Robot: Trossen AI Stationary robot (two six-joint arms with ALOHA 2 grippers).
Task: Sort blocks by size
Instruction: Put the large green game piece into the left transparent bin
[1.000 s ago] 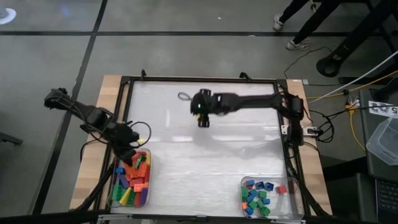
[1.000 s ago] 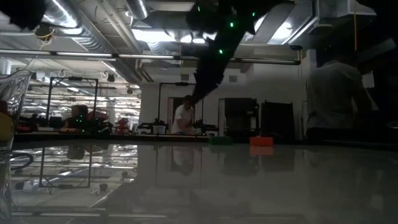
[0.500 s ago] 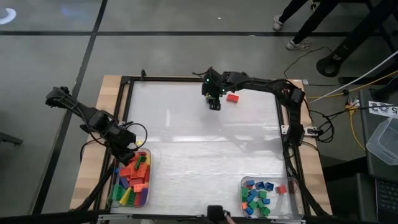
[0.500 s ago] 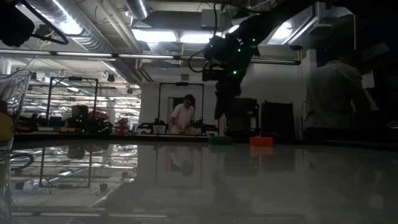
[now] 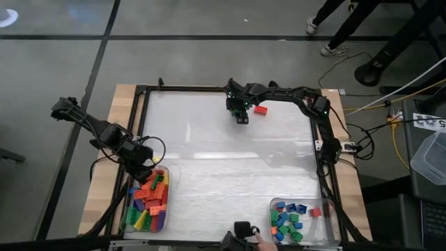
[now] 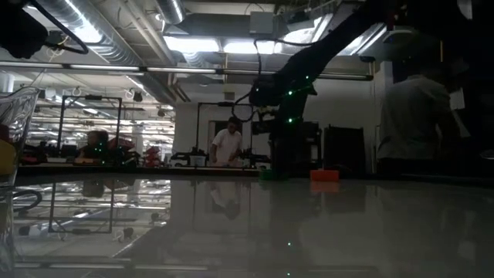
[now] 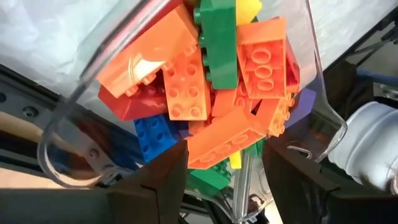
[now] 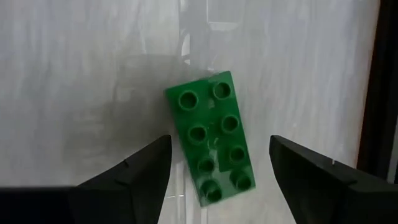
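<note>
The long green plastic studded brick point(image 8: 211, 138), 2 studs wide and 4 long, lies flat and studs-up on the white tabletop point(image 5: 223, 174) near its far edge, a little right of the middle. In my right wrist view it sits between the 2 dark fingers of the right claw point(image 8: 214, 171), which are spread wide on either side and touch nothing. Its long axis runs at a slant to the gap between them, so I judge the wrist needs a small twist before the fingers close across the brick's short sides. From above, the right claw point(image 5: 241, 111) hangs directly over the brick and hides it; this arm is by far the nearer one.

Just to the right of that claw lies a small red plastic brick point(image 5: 260, 109), apart from it.

The left claw point(image 5: 145, 171) hovers at the near left over the far end of the clear plastic tray of long bricks point(image 7: 74, 99), which is heaped with orange, red, green, blue and yellow pieces. Its fingers stand apart and hold nothing.

At the near right, a second clear plastic tray point(image 5: 333, 216) holds the small square bricks, mostly blue and green with 1 red. Being long, the green brick looks to me bound for the left tray.
</note>
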